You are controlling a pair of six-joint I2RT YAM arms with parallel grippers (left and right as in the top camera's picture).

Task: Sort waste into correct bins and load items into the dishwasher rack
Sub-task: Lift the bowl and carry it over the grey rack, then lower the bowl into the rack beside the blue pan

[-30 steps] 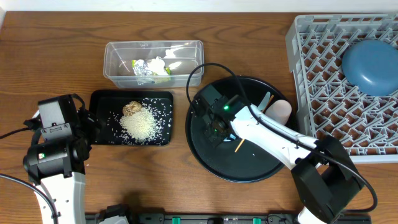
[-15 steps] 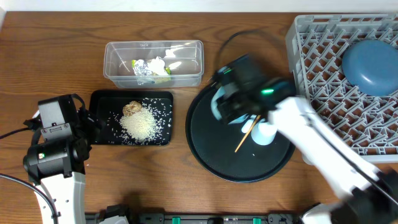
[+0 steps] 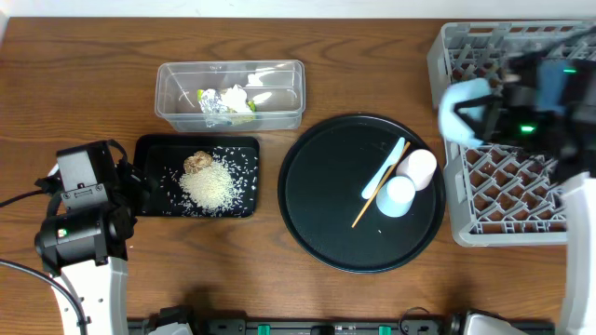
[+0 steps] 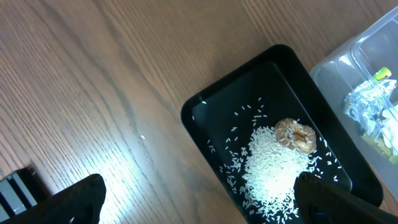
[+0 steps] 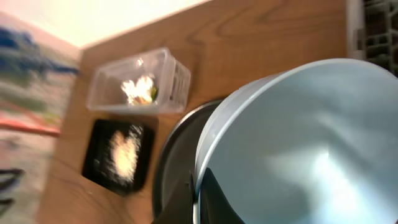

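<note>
Right hand [image 5: 199,189] gripping pale blue bowl [image 5: 292,137] over rack [image 3: 451,200] edge, left hand [image 4: 199,200] wide, near black tray [image 4: 249,87]

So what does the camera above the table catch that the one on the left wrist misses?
Only the overhead shows the round black tray with two cups, a spoon and a chopstick, the grey rack, and the blurred right arm holding a pale blue bowl over it. Only the left wrist clearly shows its own claw, dark fingers spread wide. Both show the shallow black tray with rice and a brown lump, part of the clear tub, and the wooden table.
</note>
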